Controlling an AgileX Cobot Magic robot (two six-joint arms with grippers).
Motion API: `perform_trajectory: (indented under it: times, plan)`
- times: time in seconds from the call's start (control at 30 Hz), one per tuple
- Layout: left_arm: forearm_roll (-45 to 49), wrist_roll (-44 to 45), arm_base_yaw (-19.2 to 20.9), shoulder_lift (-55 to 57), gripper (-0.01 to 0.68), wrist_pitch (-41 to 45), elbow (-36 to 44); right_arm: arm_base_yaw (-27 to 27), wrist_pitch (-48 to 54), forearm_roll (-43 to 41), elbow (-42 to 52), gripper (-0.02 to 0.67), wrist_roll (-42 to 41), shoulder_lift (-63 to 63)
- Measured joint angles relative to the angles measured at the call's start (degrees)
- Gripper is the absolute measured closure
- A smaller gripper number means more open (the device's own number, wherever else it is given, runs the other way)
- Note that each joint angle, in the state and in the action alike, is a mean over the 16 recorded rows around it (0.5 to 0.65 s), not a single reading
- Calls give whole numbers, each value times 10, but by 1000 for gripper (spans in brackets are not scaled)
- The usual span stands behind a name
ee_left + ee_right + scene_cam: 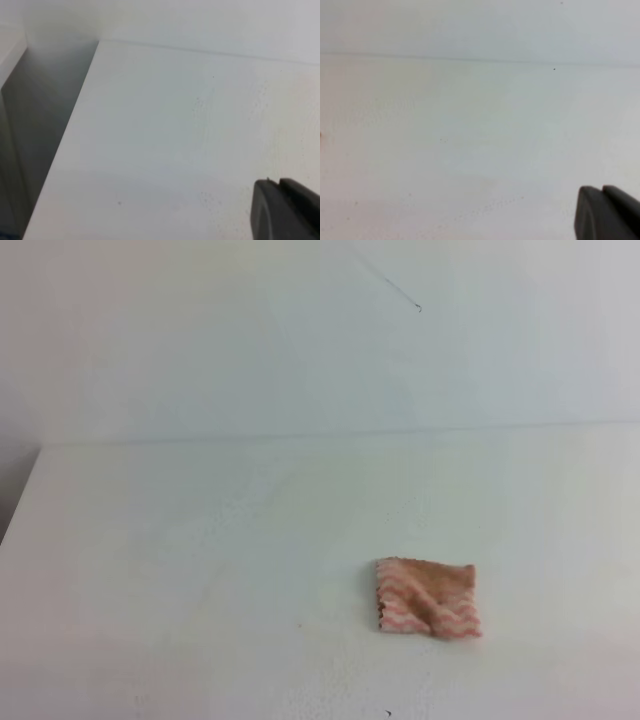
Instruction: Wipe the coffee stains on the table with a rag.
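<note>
Rag (pixel 428 597) and bench (pixel 200 570) are all the high view offers — neither arm reaches into it. The rag lies flat on the white bench, right of centre and toward the near edge, folded roughly square, its pink-and-white zigzag stripes showing along the lower half and a brownish tinge across the upper part. No coffee stain can be made out anywhere on the bare surface in any of the three views; whether it sits under the cloth or has been taken up into it cannot be told from here.

Each wrist view shows only a dark corner of its own hardware at the lower right: the left end effector (pixel 285 210) above plain bench near the left edge, and the right end effector (pixel 607 212) above equally plain bench. So little of either shows that I cannot tell whether the jaws stand open or closed; neither is holding anything visible, and only a sliver of the rag appears, at the left edge of the right wrist view.

My reading is that the task sits at one of its ends — either before the rag is picked up or after the wiping is over, the tinge on the cloth hinting at the latter. If wiping remains, the next move calls for the right arm, nearer the cloth, to come down over it, pinch a raised fold, and drag it across the blot once found.
</note>
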Motion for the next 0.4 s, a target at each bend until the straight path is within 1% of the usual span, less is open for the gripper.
perform_trajectory:
  times: [0.4]
  plan:
    - [0,0,0,0,675,0,-1,0,2,1,0,652,-7,0]
